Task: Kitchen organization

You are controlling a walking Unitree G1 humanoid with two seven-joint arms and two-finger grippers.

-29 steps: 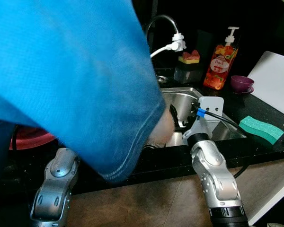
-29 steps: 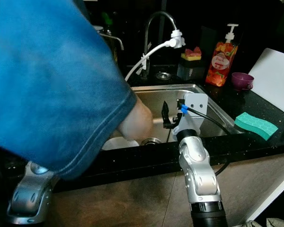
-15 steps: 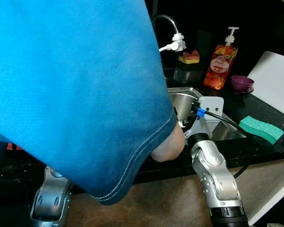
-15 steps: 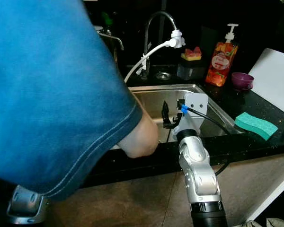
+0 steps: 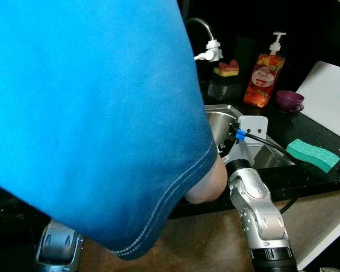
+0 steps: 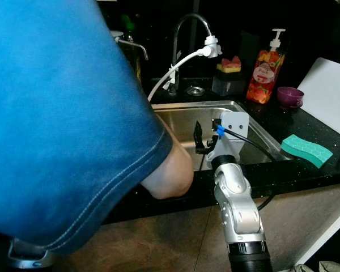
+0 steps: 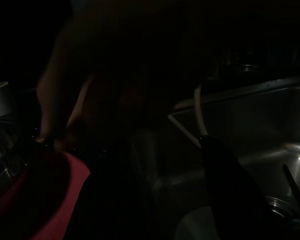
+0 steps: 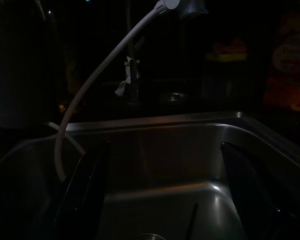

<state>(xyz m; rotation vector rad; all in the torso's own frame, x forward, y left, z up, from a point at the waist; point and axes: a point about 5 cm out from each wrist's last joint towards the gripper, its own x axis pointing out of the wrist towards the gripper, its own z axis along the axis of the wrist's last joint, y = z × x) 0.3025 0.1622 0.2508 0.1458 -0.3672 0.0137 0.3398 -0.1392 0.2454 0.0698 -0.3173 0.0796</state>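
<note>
Over the steel sink (image 6: 255,133), the right gripper (image 8: 165,192) hangs with jaws released. On the black tabletop (image 6: 306,127) rest a green sponge (image 6: 306,150), soap bottle (image 6: 264,68) and purple cup (image 6: 289,96). A person's blue sleeve (image 6: 62,124) covers the left; left jaws' state cannot be told.

My right arm (image 6: 236,209) reaches forward toward twelve o'clock, silver forearm rising from the lower edge of the head views, wrist level with its white camera bracket on top. My right gripper (image 8: 165,195) hangs at the end of it, its two black fingers (image 8: 87,185) spread wide apart and holding nothing. My left arm (image 5: 59,246) sits low at about seven o'clock, only a patch of its silver casing visible beneath a person's blue sleeve (image 5: 90,113) and bare elbow (image 6: 170,175). My left gripper (image 7: 190,200) shows one dark finger (image 7: 230,190) in the gloom; its state is unclear.
</note>
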